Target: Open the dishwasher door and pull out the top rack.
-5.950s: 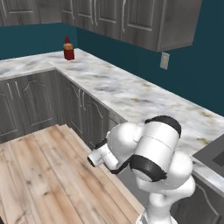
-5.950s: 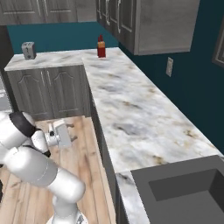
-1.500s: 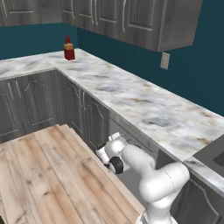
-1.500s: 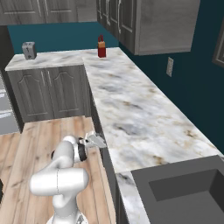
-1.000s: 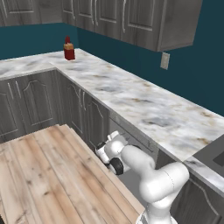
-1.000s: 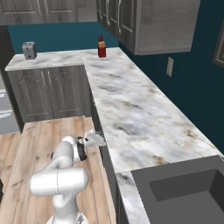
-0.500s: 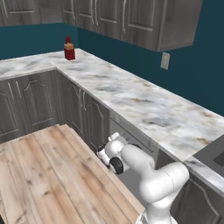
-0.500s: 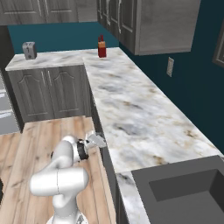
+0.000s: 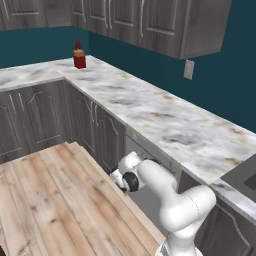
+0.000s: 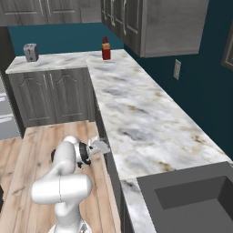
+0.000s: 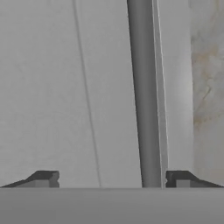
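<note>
The dishwasher door (image 11: 65, 96) is a flat light-grey panel seen close up in the hand view, and it is closed. Its long bar handle (image 11: 144, 87) runs up the picture between my two fingertips (image 11: 43, 177), nearer the right one and touching neither. My gripper (image 11: 111, 179) is open and astride the bar. In the left base view the door (image 9: 147, 202) sits under the marble counter, with my wrist right in front of it. My gripper (image 10: 102, 146) reaches just under the counter's edge in the right base view. The top rack is hidden behind the door.
The marble counter (image 9: 150, 112) overhangs the door. Dark panelled cabinet doors (image 9: 97, 125) stand to the left of it. A red bottle (image 10: 106, 50) and a toaster (image 10: 30, 52) sit at the far end, a sink (image 10: 191, 195) lies near right, and a wooden floor (image 9: 45, 200) is behind the arm.
Since the earliest frames the arm has stretched forward from its folded pose and brought the hand up to the door. Over the last second it has hardly moved.
</note>
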Controlling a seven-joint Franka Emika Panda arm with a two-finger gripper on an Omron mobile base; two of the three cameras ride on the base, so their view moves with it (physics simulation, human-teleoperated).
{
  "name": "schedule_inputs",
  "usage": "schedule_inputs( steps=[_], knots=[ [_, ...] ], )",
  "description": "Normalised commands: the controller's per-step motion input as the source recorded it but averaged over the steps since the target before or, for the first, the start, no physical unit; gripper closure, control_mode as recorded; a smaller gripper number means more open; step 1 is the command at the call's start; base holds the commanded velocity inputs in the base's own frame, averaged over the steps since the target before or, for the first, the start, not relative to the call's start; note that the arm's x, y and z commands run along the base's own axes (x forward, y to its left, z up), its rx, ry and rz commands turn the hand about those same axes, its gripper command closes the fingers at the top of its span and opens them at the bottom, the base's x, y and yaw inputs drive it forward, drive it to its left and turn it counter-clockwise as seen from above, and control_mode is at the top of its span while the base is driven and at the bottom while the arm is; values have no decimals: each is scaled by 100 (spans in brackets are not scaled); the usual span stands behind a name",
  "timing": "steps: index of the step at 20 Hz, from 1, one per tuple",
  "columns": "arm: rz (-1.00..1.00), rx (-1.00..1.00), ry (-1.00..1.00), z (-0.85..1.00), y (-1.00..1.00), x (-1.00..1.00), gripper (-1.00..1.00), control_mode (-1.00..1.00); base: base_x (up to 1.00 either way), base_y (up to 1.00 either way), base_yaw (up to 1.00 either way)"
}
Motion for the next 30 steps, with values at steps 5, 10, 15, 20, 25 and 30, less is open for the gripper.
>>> schedule_inputs(
  steps=[5, 10, 15, 20, 25, 30],
  knots=[
    [15, 16, 4, 18, 0, 0, -100, -100, 0, 0, 0],
    [13, 12, 2, 13, 0, 0, -100, -100, 0, 0, 0],
    [8, 7, 0, 10, -5, 4, -100, -100, 0, 0, 0],
    [3, 0, 0, 10, -10, 3, -100, -100, 0, 0, 0],
    [2, 0, 0, 0, -12, 28, -100, -100, 0, 0, 0],
    [2, 0, 0, 0, -19, 36, -100, -100, 0, 0, 0]
  ],
)
